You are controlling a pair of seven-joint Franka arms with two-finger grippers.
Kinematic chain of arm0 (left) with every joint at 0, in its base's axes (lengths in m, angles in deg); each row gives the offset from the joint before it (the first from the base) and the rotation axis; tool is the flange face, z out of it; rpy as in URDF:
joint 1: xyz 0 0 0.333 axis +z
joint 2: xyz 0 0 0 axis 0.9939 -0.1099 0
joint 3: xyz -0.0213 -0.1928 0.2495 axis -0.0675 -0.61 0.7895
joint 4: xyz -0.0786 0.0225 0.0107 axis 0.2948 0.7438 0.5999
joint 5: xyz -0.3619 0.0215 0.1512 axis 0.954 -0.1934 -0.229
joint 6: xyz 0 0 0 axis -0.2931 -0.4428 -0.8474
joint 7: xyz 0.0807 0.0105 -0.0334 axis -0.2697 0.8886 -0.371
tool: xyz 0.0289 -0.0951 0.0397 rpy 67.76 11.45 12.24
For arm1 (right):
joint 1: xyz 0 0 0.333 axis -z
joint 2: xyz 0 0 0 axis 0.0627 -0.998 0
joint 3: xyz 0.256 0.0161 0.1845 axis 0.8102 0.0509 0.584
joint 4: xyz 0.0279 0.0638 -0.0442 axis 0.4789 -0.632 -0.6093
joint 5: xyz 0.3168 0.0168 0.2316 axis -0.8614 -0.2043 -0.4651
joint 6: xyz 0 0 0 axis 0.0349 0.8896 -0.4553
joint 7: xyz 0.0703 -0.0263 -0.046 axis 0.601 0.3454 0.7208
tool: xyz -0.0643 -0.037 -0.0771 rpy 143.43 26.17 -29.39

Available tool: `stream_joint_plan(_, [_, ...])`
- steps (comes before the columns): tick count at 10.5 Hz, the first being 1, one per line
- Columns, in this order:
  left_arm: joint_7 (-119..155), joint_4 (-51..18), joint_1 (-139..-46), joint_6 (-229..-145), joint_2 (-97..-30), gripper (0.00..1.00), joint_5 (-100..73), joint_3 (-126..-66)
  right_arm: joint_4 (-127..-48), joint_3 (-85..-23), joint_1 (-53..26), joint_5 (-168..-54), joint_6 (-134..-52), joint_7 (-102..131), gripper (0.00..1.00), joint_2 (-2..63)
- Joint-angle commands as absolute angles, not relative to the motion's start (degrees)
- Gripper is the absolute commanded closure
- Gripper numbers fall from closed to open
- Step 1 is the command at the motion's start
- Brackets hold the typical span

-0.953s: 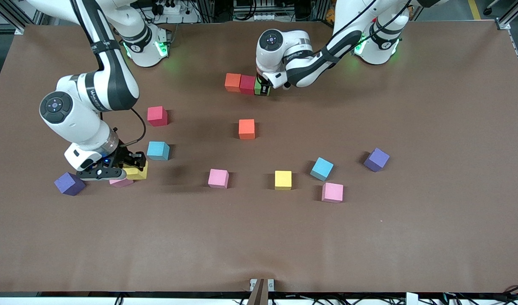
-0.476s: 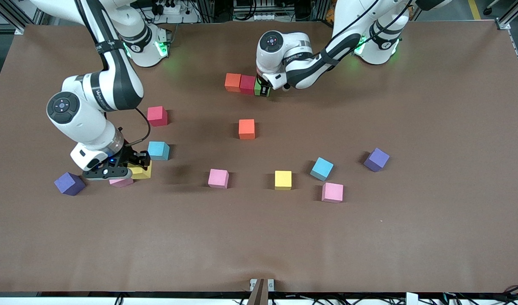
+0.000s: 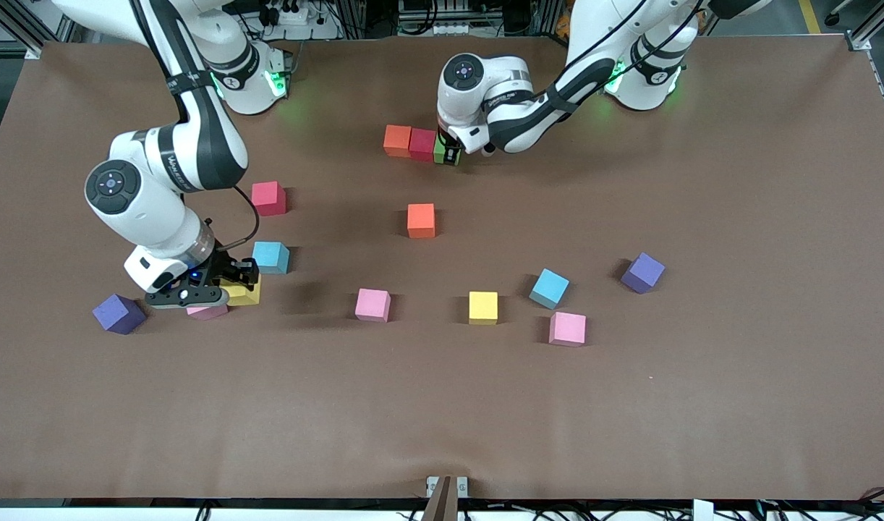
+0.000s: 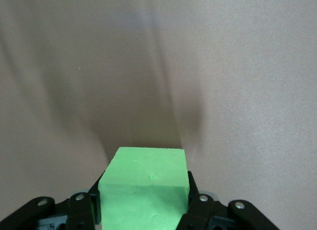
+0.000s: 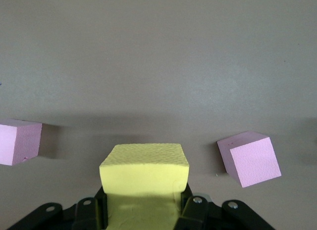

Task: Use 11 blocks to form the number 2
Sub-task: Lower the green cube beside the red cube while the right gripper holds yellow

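Your left claw (image 3: 449,153) is bent low at the bench's (image 3: 702,405) 12 o'clock edge, clamped on the green block (image 4: 144,188) touching the red block (image 3: 422,143), which touches the orange block (image 3: 397,140). Right claw (image 3: 228,289), wrist down near 9 o'clock, grips a yellow block (image 5: 144,170) over a pink block (image 3: 207,312).

Brown matte worktop (image 3: 702,420) under even light; metal frame rails, cables and a power strip (image 3: 290,13) along the top edge.
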State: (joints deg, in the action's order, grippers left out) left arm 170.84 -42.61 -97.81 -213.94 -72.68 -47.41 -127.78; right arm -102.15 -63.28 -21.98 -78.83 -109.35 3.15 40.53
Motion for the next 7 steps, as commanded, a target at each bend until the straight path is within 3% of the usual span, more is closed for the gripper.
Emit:
stream_joint_plan(1, [184.41, -42.55, -99.5, -214.62, -72.84, 1.0, -51.3, -127.38, -101.95, -63.41, -22.33, -78.93, -109.28, 2.49, 0.59, 40.47])
stream_joint_plan(6, [185.21, -42.46, -100.03, -214.53, -72.84, 1.0, -51.3, -127.03, -101.77, -63.41, -22.33, -78.93, -109.28, 2.57, 0.59, 40.38])
stream_joint_plan(7, [185.04, -42.38, -100.82, -214.45, -72.84, 0.62, -51.39, -126.07, -101.68, -63.41, -22.33, -78.93, -109.36, 2.57, 0.59, 40.29])
